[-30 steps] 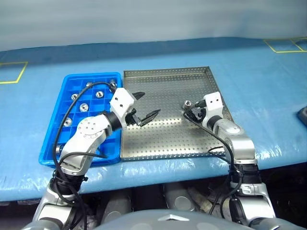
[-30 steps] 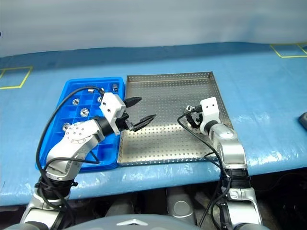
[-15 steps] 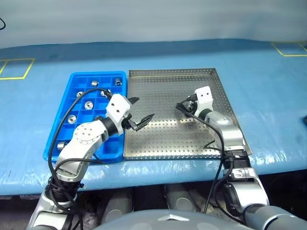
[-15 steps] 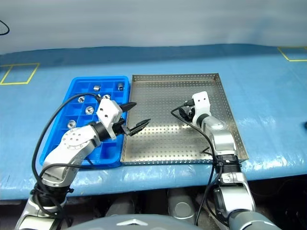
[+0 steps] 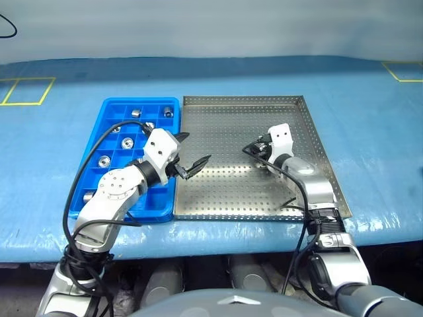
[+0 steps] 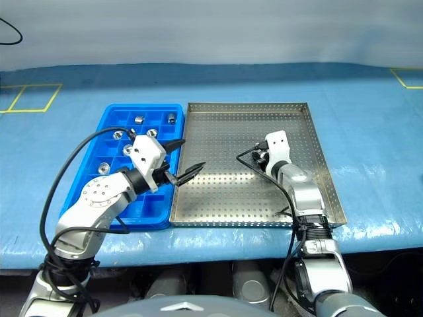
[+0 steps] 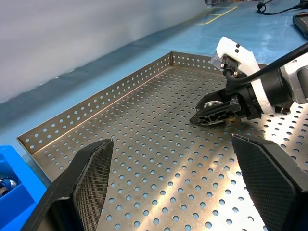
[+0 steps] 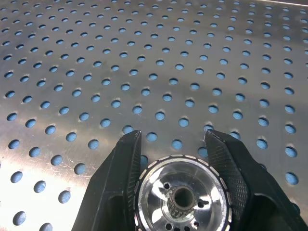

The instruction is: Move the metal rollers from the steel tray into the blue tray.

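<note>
On the surface, the blue tray lies left of the steel tray, their sides touching. Several rollers sit in the blue tray's compartments. One roller sits between the right tool's fingers, right of centre in the steel tray. The left tool hangs over the steel tray's left edge.

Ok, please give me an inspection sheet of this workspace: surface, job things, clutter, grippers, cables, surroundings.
Surface: blue tablecloth, yellow tape marks.
Job's things: steel tray right of blue tray, touching; several rollers in its compartments; one metal roller between the right gripper's fingers.
Clutter: dark device and black cable on the tablecloth, beyond the steel tray's right side.
Grippers: left gripper open, above the steel tray's left edge; right gripper shut on that roller, low over the steel tray.
Cables: black cable looping off each arm.
Surroundings: pale backdrop.
</note>
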Robot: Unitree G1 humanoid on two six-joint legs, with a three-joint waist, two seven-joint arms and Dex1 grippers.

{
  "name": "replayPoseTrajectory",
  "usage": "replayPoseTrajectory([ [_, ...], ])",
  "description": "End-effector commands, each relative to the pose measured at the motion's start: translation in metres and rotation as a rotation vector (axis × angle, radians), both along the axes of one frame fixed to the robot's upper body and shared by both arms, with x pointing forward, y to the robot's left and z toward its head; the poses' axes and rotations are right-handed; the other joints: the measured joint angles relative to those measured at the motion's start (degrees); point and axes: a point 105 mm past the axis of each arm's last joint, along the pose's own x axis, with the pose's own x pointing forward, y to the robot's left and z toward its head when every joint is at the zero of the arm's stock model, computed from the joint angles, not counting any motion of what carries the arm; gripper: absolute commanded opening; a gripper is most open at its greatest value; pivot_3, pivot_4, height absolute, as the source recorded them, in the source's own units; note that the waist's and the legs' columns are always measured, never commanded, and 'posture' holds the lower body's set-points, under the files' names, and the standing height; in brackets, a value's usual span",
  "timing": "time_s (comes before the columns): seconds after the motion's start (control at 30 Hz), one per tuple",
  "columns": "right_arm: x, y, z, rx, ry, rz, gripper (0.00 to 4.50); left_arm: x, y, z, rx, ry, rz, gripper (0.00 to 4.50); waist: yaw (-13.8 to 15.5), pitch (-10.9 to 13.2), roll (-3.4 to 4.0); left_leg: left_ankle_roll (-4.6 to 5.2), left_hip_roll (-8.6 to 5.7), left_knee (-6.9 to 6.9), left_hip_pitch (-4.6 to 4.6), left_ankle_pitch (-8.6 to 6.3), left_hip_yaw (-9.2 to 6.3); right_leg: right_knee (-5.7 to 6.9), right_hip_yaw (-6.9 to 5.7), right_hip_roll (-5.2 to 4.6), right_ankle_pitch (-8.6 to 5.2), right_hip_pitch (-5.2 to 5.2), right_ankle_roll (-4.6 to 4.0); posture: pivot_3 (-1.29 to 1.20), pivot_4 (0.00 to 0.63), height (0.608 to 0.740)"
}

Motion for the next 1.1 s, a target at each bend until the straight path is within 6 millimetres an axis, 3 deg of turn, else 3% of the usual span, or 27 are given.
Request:
replayPoseTrajectory([
  [0.03, -0.001, 0.005, 0.021, 0.008, -0.072, 0.025, 1.74, -0.002, 0.000, 0.011, -0.005, -0.048, -0.011, 4.29, -0.05, 0.00, 0.00, 0.00, 0.00, 0.00, 0.00, 0.00, 0.00, 0.00, 0.00, -0.01, -0.01, 0.00, 0.01, -0.15, 0.150, 0.740],
  [0.2, -0.003, 0.009, 0.026, 0.001, -0.086, 0.049, 1.74, -0.002, 0.002, 0.011, -0.006, -0.047, -0.005, 4.29, -0.08, 0.00, 0.00, 0.00, 0.00, 0.02, 0.00, 0.00, 0.01, 0.01, 0.00, 0.00, -0.06, 0.01, 0.09, -0.15, 0.150, 0.740],
  [0.37, -0.007, 0.032, 0.047, 0.021, -0.146, 0.176, 1.74, -0.004, 0.014, 0.014, 0.000, -0.058, 0.035, 4.29, -0.18, 0.00, 0.00, 0.00, 0.01, -0.01, 0.00, 0.00, 0.01, 0.01, 0.01, -0.02, -0.05, -0.03, 0.08, -0.13, 0.150, 0.740],
  [0.43, -0.011, 0.047, 0.057, 0.032, -0.173, 0.259, 1.74, -0.009, 0.025, 0.016, 0.007, -0.060, 0.062, 4.29, -0.21, 0.01, 0.01, -0.01, 0.06, -0.02, -0.01, 0.00, 0.00, 0.01, 0.01, -0.06, -0.05, -0.05, 0.08, -0.12, 0.150, 0.740],
  [0.67, -0.045, 0.125, 0.086, 0.057, -0.234, 0.693, 1.74, -0.042, 0.099, 0.009, 0.162, -0.030, 0.357, 4.29, 0.79, 0.02, 0.00, -0.14, 0.27, -0.11, -0.19, -0.03, 0.03, 0.07, 0.01, 0.05, -0.05, -0.39, -0.10, 0.00, 0.150, 0.740],
  [0.83, -0.068, 0.162, 0.095, 0.070, -0.249, 0.923, 1.74, -0.064, 0.121, 0.004, 0.197, 0.006, 0.487, 4.29, 3.92, 0.03, -0.04, -0.17, 0.26, -0.10, -0.24, -0.05, -0.07, 0.02, -0.13, 0.02, -0.10, -0.36, -0.14, 0.07, 0.150, 0.740],
  [1.1, -0.096, 0.204, 0.090, 0.095, -0.219, 1.145, 1.74, -0.091, 0.134, -0.004, 0.215, 0.067, 0.587, 4.29, 6.56, 0.03, -0.09, -0.30, 0.26, -0.12, -0.26, -0.08, -0.24, 0.02, -0.30, 0.00, -0.21, -0.36, -0.25, 0.14, 0.150, 0.740],
])
